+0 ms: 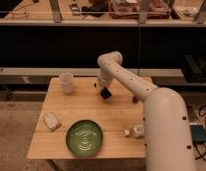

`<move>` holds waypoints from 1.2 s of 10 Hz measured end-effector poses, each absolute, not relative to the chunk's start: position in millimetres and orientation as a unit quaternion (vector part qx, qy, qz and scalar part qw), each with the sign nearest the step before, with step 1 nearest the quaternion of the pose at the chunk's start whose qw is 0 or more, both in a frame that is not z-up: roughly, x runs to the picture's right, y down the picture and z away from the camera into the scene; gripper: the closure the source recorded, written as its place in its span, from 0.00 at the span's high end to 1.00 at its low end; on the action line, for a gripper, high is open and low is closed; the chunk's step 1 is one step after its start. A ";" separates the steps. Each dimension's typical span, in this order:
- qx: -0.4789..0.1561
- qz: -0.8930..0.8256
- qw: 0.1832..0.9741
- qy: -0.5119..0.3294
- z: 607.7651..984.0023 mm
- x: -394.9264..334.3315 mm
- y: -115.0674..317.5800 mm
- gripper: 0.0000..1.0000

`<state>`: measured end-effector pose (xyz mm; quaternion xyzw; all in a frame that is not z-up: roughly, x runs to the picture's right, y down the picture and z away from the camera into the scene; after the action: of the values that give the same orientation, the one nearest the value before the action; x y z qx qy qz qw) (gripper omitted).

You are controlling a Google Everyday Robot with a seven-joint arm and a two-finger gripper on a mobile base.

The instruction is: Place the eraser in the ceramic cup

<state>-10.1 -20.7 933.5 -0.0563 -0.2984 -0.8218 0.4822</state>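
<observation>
My gripper [102, 90], well apart from the ceramic cup [66, 82], is clamped on the eraser [105, 94]; transport step: next, carry it above the cup's mouth, then release.

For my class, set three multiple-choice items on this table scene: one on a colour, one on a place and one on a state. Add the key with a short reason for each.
1. What colour is the plate?
A. red B. green C. white

2. Where does the ceramic cup stand?
A. on the plate B. at the far left of the table C. on the floor

3. What is the state of the eraser?
A. inside the cup B. lying on the plate C. at the gripper, outside the cup

Key: B, the round plate at the near edge is green. B, the cup stands upright near the far left corner, apart from the plate. C, the eraser is at the gripper's tip, right of the cup, over the table's far middle.
</observation>
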 end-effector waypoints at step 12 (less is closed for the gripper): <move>0.026 -0.841 0.444 -0.308 902.1 -77.2 -118.5 0.00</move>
<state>-77.2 -118.5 902.1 0.0261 -0.3077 -0.8410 0.4442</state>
